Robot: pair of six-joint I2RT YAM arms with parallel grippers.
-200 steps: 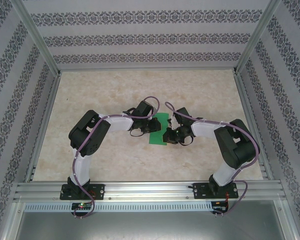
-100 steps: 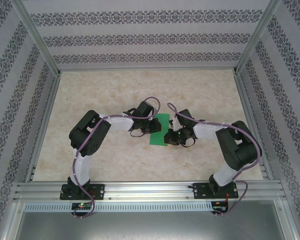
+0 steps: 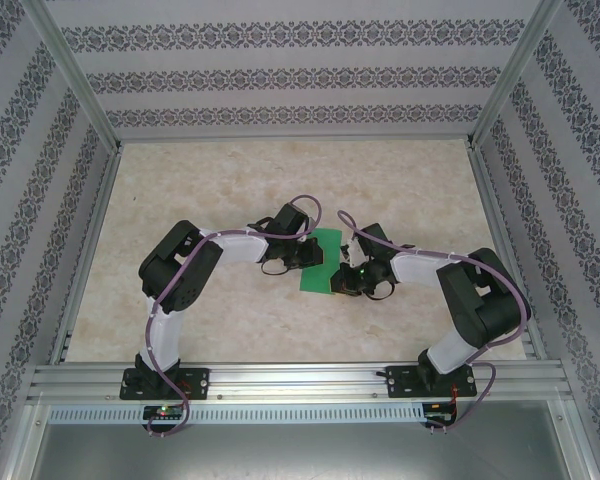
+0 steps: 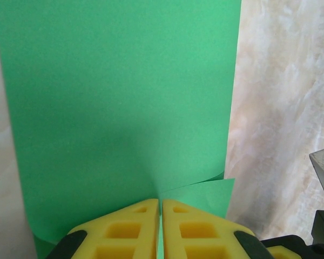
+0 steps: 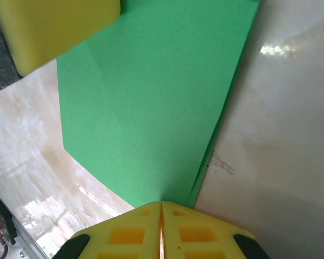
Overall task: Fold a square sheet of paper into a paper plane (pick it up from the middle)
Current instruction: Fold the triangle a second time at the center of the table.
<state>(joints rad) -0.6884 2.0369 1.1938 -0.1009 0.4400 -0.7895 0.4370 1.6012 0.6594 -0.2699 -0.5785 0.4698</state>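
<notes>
The square sheet of paper (image 3: 323, 262) is bright green and sits mid-table between my two grippers, folded over so that two layers show. My left gripper (image 3: 308, 254) is shut on its left edge. In the left wrist view green paper (image 4: 119, 108) shows in the slit between the yellow fingertips of the left gripper (image 4: 161, 200), and a lower flap sticks out to the right. My right gripper (image 3: 344, 278) is shut on the opposite edge. In the right wrist view the paper (image 5: 151, 108) narrows down into the right gripper (image 5: 161, 203), with a left finger (image 5: 59, 27) at the top left.
The marbled table (image 3: 230, 190) is ringed by patterned walls and metal rails. A metal beam (image 3: 300, 380) runs along the near edge by the arm bases. Both forearms crowd the middle of the table.
The right arm has swung its elbow outward to the right and its gripper has shifted slightly toward the near edge. The left gripper's jaws have tightened a little on the paper.
</notes>
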